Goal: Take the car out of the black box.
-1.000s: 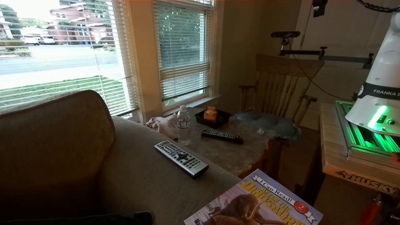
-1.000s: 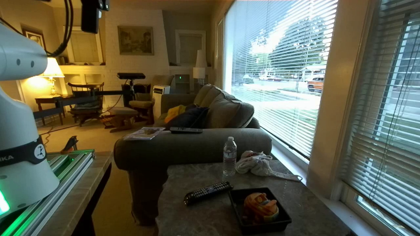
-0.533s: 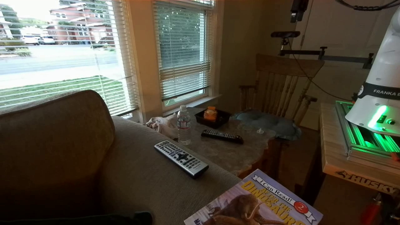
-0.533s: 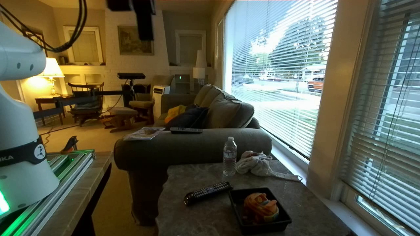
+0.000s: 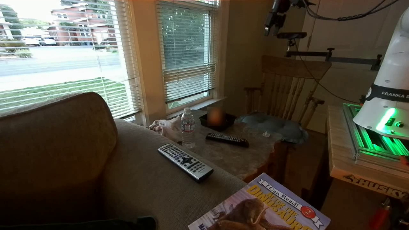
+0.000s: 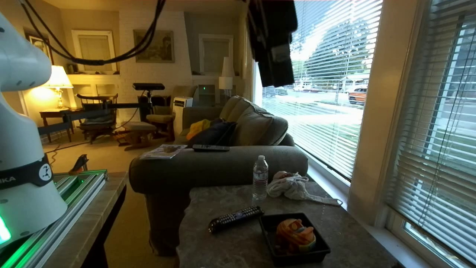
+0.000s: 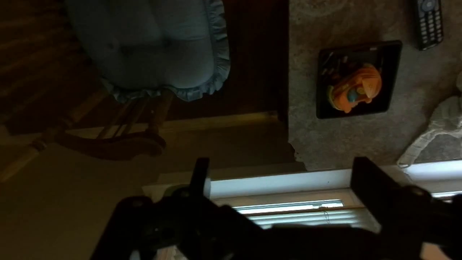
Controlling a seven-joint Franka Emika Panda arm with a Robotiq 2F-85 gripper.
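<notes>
The car (image 6: 295,236) is an orange toy sitting in the black box (image 6: 305,259) on the stone-topped side table. It is also in the box in an exterior view, where the car (image 5: 216,117) looks blurred and the box (image 5: 229,122) is partly covered by it. In the wrist view the car (image 7: 361,86) lies in the box (image 7: 355,114), with small dark bits beside it. My gripper (image 7: 281,162) is open, with nothing between the fingers. In both exterior views the gripper (image 5: 271,32) hangs high in the air, well above the table (image 6: 275,82), apart from car and box.
A black remote (image 6: 236,219), a water bottle (image 6: 260,178) and a white cloth (image 6: 292,188) share the table. The sofa arm (image 6: 223,163) bears a silver remote (image 5: 185,162) and a book (image 5: 262,207). A cushioned chair (image 7: 155,54) and the window blinds (image 6: 319,93) are near.
My gripper has moved out over the table side and lower: leftward and down in an exterior view, rightward and down in the opposite one. The car and box have stayed in place.
</notes>
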